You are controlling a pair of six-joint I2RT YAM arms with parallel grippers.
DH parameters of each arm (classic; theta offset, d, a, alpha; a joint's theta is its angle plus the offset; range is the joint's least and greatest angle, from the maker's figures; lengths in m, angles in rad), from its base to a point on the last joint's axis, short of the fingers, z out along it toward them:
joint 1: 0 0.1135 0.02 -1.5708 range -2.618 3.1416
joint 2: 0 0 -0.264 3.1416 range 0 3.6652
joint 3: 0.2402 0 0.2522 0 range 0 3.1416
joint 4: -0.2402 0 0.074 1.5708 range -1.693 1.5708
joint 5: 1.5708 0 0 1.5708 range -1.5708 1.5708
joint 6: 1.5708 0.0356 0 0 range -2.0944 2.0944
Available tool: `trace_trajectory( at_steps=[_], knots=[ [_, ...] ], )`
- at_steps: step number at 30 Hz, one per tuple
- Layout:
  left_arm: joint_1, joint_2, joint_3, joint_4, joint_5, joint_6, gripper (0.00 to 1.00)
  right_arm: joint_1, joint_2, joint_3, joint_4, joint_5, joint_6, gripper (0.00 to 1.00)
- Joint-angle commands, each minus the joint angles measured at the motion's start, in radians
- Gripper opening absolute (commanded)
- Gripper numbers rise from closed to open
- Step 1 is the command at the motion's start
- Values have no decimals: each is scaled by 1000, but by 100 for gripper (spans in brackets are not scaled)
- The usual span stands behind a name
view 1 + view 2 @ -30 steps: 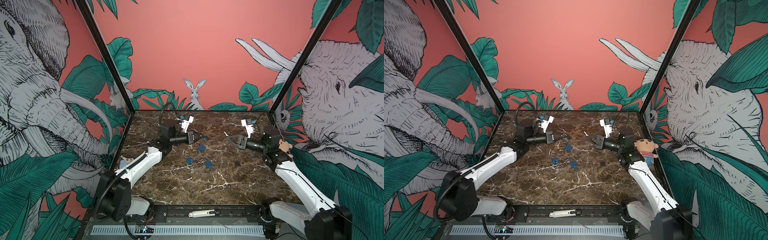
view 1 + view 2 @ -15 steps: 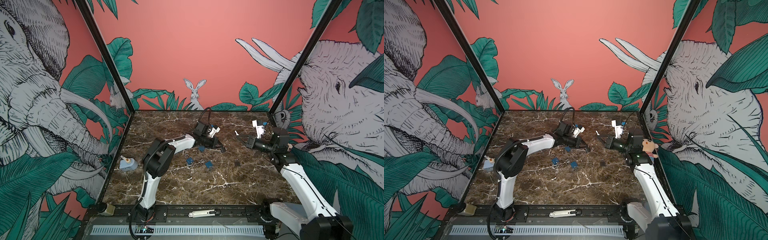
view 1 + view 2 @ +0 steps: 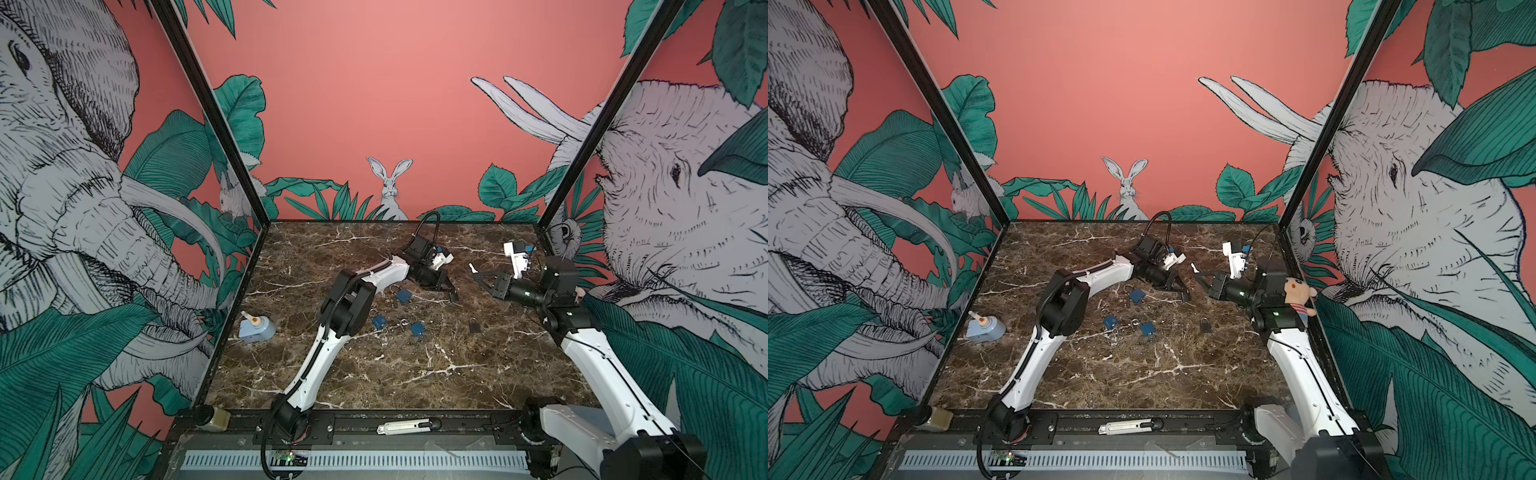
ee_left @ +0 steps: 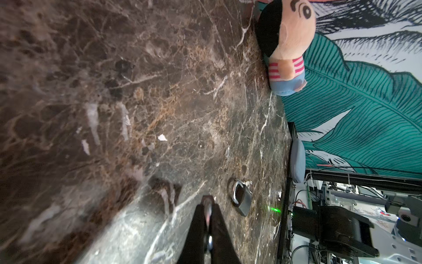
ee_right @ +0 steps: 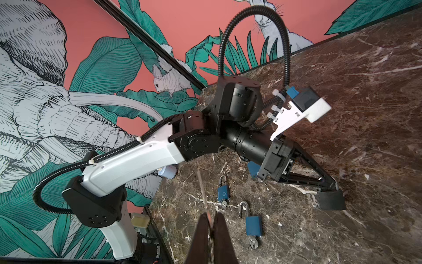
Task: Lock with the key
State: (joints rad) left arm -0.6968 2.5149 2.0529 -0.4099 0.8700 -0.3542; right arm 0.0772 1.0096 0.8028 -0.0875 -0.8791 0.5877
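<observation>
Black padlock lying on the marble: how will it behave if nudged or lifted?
The black padlock lies flat on its face, so it would probably slide, not roll. Its blocky, metal-looking body suggests it is stiff and heavy for its size. The glossy marble likely lets it skid away from a nudge.

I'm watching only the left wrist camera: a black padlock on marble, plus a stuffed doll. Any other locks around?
Observer: Yes. In both top views three blue padlocks lie to the left of your black padlock.
Operator: And where's the key?
Observer: The right gripper is shut on the key, whose white tip sticks out past the fingertips.
Operator: Are the blue ones locked?
Observer: Not all, it seems. In the right wrist view one blue padlock shows its shackle raised.
</observation>
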Motion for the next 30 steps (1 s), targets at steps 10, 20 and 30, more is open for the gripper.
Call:
trace_trajectory(
  at_steps=[10,20,30],
  knots=[
    [2,61,105,-58,83,1,4,-4,41,-5,61,-24,15,0],
    [27,67,111,-6,82,-55,24,-4,47,-4,46,-13,8,0],
    [108,-14,27,104,28,-139,29,-4,15,-26,-33,76,-15,0]
  ],
)
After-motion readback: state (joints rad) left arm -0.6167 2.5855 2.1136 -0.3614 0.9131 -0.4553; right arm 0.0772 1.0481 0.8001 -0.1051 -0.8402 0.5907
